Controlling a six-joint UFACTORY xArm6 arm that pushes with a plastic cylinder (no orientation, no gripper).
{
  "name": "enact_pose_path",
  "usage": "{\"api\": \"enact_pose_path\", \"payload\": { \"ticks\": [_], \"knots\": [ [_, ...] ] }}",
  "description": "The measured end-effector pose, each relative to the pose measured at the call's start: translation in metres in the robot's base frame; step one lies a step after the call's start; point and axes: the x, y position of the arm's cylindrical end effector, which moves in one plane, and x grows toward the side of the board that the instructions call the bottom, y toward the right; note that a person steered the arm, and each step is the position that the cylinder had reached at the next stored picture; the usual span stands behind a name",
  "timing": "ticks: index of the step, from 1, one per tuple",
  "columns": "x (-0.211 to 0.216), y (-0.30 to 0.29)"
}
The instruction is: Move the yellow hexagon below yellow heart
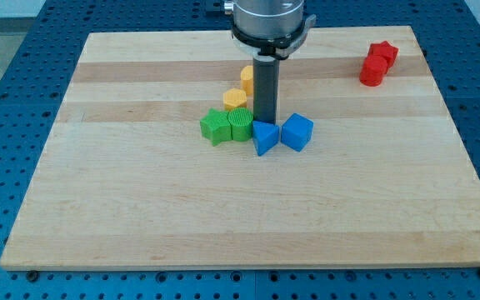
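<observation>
Two yellow blocks lie just left of my rod near the board's middle top. The upper yellow block (246, 78) is partly hidden by the rod. The lower yellow block (235, 99) looks like the hexagon, though the shapes are hard to tell. My tip (265, 122) stands just right of the lower yellow block and touches or nearly touches the top of the blue triangle (263, 137).
A green star (214, 127) and another green block (241, 124) sit directly below the yellow blocks. A blue cube (297, 132) sits right of the triangle. Two red blocks (377, 63) lie at the top right. The wooden board (140, 208) is edged by a blue perforated table.
</observation>
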Motion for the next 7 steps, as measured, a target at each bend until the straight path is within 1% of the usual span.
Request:
{"api": "enact_pose_path", "payload": {
  "ticks": [3,5,7],
  "knots": [
    [0.006,-0.070],
    [0.004,-0.061],
    [-0.020,-0.058]
  ]
}}
